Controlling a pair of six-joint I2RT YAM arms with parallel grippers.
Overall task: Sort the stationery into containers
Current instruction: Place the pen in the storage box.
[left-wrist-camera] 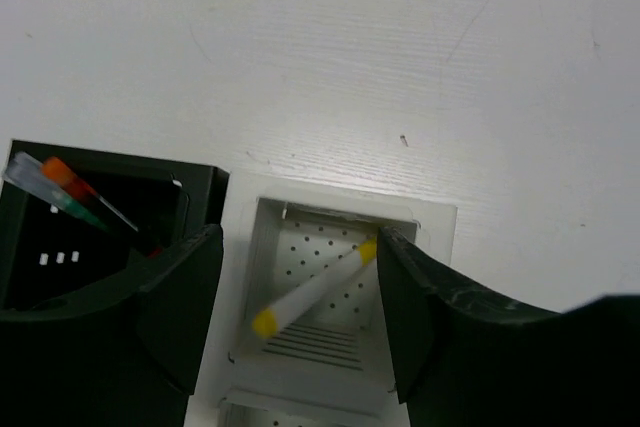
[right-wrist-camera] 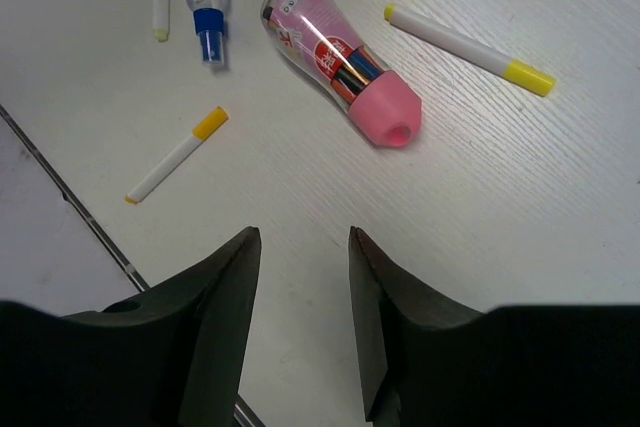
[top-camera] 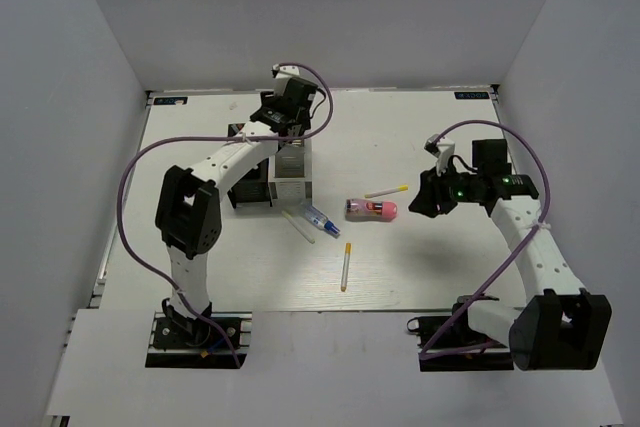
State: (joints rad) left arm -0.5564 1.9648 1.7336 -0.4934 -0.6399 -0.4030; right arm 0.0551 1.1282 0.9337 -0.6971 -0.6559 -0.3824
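Left gripper (left-wrist-camera: 295, 267) spread wide above the white organizer box (left-wrist-camera: 437, 237), yellow-ended pen (left-wrist-camera: 312, 295) lying slantwise in the compartment beneath its fingers, black organizer box (left-wrist-camera: 195, 179) adjoining, right gripper (right-wrist-camera: 300, 257) parted and empty, pink cylinder (right-wrist-camera: 340, 62) on the table (right-wrist-camera: 520, 207) just ahead of it

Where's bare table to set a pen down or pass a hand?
Bare: far strip behind the white box and right hand; near edge either side of the lone pen. Crowded: centre, where pink cylinder, far pen, blue-capped bottle and white pen lie close.
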